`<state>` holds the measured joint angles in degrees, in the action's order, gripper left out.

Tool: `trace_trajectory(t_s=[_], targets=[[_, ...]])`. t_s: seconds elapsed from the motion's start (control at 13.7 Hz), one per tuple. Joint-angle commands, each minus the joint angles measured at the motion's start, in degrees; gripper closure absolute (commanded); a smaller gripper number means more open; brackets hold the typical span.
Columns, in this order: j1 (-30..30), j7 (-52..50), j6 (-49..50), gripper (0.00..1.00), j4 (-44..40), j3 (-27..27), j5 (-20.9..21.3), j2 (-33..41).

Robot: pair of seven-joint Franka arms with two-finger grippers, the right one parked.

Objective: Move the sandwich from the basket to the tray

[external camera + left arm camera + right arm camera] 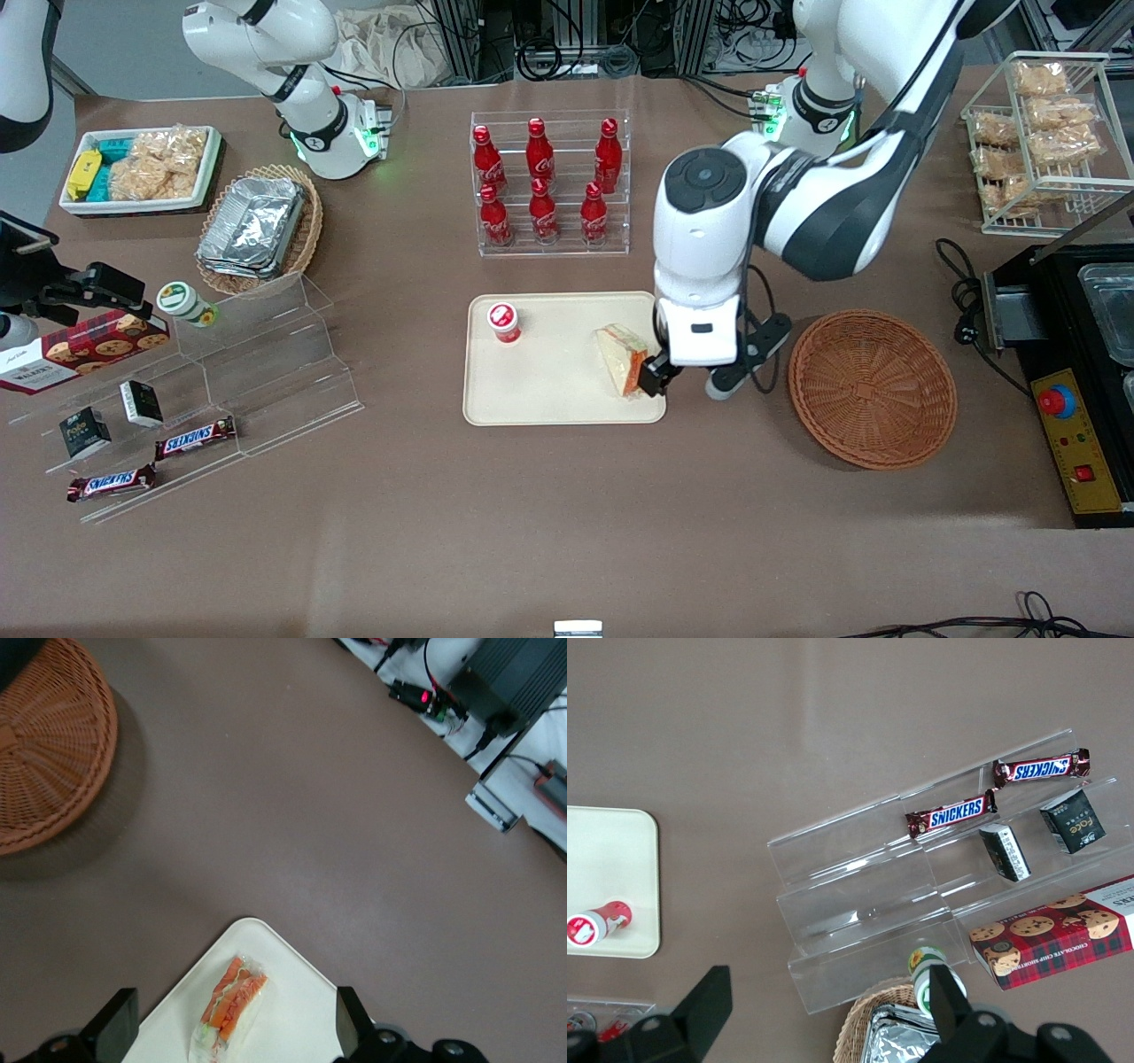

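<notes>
Centrally on the brown table (pixel 532 532) lies the cream tray (pixel 549 390), bearing a small red-capped cup (pixel 504 322) near its corner toward the parked arm's end and the wrapped sandwich (pixel 622 358) at its edge toward the working arm's end. A clear rack of red cola bottles (pixel 542 182) stands farther from the front camera than the tray; a stepped acrylic display (pixel 257 372) with Snickers bars (pixel 195 437), small dark boxes (pixel 140 403) and a cookie box (pixel 84 347) sits toward the parked arm's end. The orange-brown wicker basket (pixel 873 387) rests toward the working arm's end, well apart from the tray, with nothing in it. From the front, the left arm's white wrist housing covers part of the tray's corner and hides most of the gripper (pixel 660 370). The wrist view cuts off the sandwich's (pixel 229 1008) lower end and all but one corner of the tray (pixel 292 966). That view shows the gripper's (pixel 232 1028) fingers (pixel 351 1020) spread wide apart above the tray, flanking the sandwich without touching it and holding nothing.
</notes>
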<state>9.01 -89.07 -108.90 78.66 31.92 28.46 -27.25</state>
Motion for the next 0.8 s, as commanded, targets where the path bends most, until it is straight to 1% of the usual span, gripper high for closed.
trace_trajectory(t_s=[0.0,0.22,0.44,0.66,0.73], targets=[[-2.1,-0.4,2.1,0.00,2.0,-0.2,-2.6,4.6],[-5.7,0.6,2.5,0.00,2.0,-0.2,-4.5,8.7],[-10.7,7.0,2.6,0.00,2.0,-0.2,-7.9,11.5],[-14.4,18.8,4.5,0.00,1.9,-0.5,-12.8,13.5],[-14.9,22.8,5.6,0.00,1.9,-1.7,-14.0,14.0]])
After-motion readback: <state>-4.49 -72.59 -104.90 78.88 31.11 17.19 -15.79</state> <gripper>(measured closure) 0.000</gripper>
